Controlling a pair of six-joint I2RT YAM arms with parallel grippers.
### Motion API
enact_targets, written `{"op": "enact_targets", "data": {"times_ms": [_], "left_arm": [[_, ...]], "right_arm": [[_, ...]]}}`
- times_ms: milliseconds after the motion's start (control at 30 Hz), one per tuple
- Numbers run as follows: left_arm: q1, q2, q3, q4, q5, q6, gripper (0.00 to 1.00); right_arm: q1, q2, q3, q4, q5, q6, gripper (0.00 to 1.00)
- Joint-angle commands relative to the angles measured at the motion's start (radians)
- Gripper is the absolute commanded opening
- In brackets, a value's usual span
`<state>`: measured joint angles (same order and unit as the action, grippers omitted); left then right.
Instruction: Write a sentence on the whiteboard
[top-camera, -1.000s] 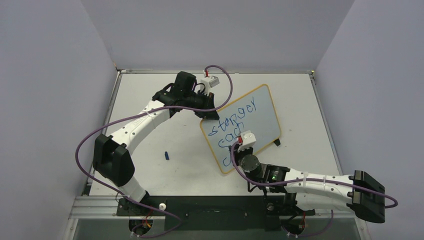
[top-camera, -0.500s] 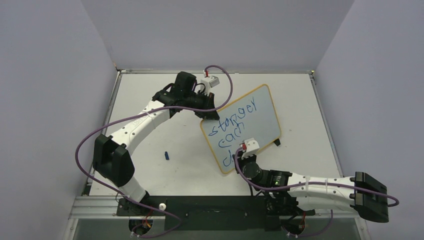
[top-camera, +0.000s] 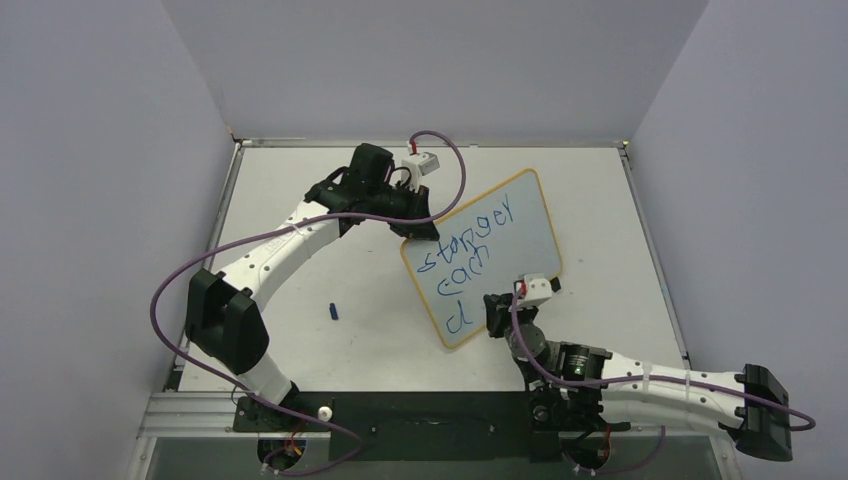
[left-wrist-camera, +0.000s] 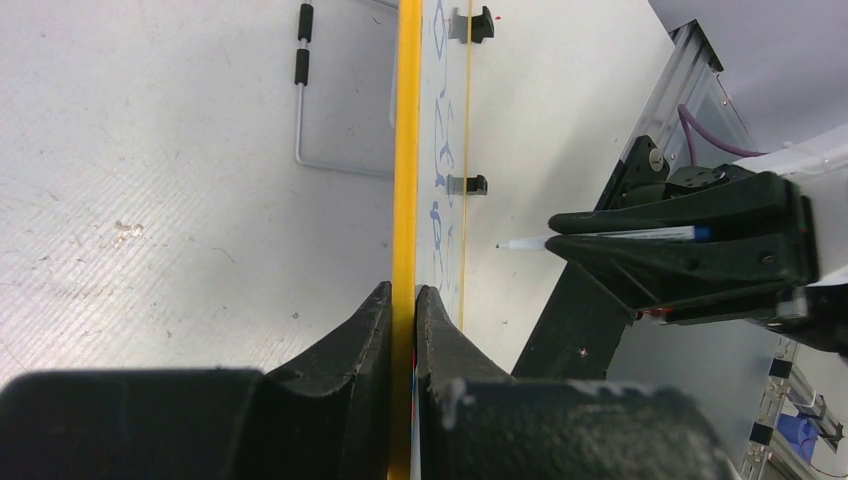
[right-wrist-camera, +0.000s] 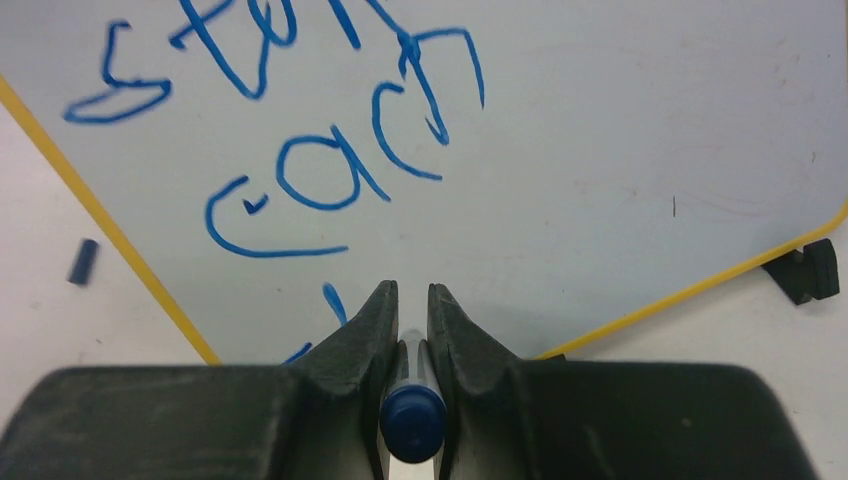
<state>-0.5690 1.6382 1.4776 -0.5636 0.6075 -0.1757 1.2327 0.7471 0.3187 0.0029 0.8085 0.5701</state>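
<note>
The whiteboard stands tilted on the table, with its yellow frame edge-on in the left wrist view. The sentence in blue reads roughly "stanger", "each", then a lone "d"; it also shows in the right wrist view. My left gripper is shut on the board's upper left frame edge. My right gripper is shut on a blue marker in front of the board's lower part. In the left wrist view the marker points at the board with a small gap at its tip.
A small blue cap lies on the table left of the board, also in the right wrist view. A black foot sticks out at the board's lower right. A wire stand lies behind the board.
My right arm has moved right and drawn back from the board with the marker, uncovering the "d" on the third line. The left arm and the board have not moved.
</note>
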Motion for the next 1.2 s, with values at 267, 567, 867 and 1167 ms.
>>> {"op": "enact_targets", "data": {"times_ms": [267,567,867,1167], "left_arm": [[0.002,-0.041,-0.001,0.038,-0.075,0.038,0.0],[-0.008,-0.039,0.0,0.043,-0.074,0.025,0.0],[-0.011,-0.043,0.004,0.046,-0.076,-0.007,0.0],[-0.011,-0.06,-0.012,0.049,-0.101,-0.047,0.0]], "right_arm": [[-0.117,-0.13,-0.106,0.236,-0.021,0.044,0.0],[-0.142,-0.088,-0.181,0.395,-0.092,0.115,0.0],[-0.147,-0.004,-0.194,0.505,-0.097,0.138,0.0],[-0.155,0.063,-0.175,0.539,-0.139,0.134,0.0]]}}
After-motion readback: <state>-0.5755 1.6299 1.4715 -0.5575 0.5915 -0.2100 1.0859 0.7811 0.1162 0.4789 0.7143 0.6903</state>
